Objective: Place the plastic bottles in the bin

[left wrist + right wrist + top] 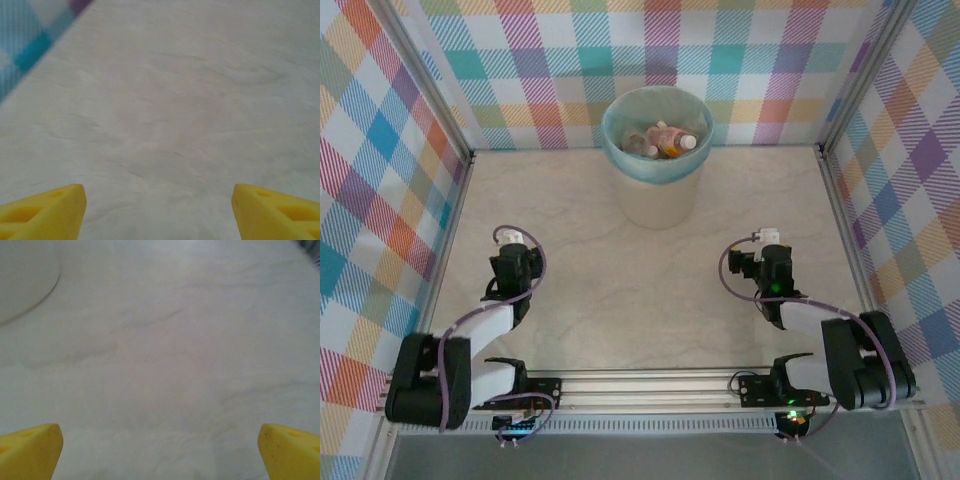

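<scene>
1. Both pincers stand wide and hold nothing. The left gripper [159, 212] has its yellow fingers [47, 212] well apart over bare table [640, 310]. The right gripper [160, 452] is spread at least as wide.
2. The plastic bottles [662, 138] that I can see all lie inside the bin [655, 205], heaped below the teal rim.
3. The bin stands at the far middle of the table, ahead of both arms and between them. It is forward and to the right of my left pincer, forward and to the left of my right one.
4. My right arm looks slightly nearer. The pale curve at the top left of its wrist view is, I judge, the bin's wall [20, 280].
5. An orange-labelled bottle [672, 145] lies tilted, white cap towards the right. The axes of the others I cannot tell.
6. I judge the task done or nearly so, with nothing near either pincer to grasp.
</scene>
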Robot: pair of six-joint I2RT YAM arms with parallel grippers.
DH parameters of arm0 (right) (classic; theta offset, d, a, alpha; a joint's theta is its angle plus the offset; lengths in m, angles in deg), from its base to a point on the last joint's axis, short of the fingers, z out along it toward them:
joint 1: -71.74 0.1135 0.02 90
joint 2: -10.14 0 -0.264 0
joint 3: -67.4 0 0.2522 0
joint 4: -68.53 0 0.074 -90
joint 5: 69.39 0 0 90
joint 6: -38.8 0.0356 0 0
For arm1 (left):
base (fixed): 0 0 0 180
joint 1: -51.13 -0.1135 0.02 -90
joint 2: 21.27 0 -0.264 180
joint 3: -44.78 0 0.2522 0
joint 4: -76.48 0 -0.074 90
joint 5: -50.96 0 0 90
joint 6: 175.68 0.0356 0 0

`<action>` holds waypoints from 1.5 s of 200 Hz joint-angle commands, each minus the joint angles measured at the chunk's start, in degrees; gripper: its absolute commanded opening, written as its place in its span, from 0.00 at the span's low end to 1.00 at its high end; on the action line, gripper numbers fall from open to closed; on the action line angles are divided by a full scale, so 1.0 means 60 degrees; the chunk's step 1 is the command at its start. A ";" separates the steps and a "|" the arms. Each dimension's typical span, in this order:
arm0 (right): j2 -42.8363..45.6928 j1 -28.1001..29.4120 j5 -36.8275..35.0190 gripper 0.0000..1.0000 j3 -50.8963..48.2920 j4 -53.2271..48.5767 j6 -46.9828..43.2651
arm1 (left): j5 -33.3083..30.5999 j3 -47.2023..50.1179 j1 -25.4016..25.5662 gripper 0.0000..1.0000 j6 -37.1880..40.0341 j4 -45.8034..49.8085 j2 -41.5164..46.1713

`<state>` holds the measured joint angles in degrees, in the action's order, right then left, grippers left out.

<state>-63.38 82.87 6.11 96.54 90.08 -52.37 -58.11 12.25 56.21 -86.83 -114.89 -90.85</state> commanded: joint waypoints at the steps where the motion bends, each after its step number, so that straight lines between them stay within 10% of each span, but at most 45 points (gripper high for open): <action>1: -0.0125 -0.0158 0.1320 1.00 0.0029 0.2286 -0.0655 | 0.2331 -0.0061 -0.0173 0.78 0.0397 -0.2012 -0.0538; 63: -0.2745 -0.1958 0.3091 1.00 -0.0522 0.6227 0.0352 | 0.3339 0.0320 -0.0159 0.80 0.0879 -0.4349 -0.1756; 127: -0.2291 -0.1775 0.0991 1.00 0.0800 0.2898 0.0920 | 0.2503 -0.1022 -0.0256 0.91 0.0452 -0.3225 -0.3294; 300: -0.2396 -0.1622 0.0747 1.00 0.1055 0.2584 0.0821 | 0.2614 -0.1099 -0.0261 1.00 0.0513 -0.3145 -0.3345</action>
<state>-78.13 72.84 11.16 101.59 105.62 -48.39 -42.73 6.79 55.36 -83.51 -133.66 -110.89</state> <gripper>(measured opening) 0.997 0.997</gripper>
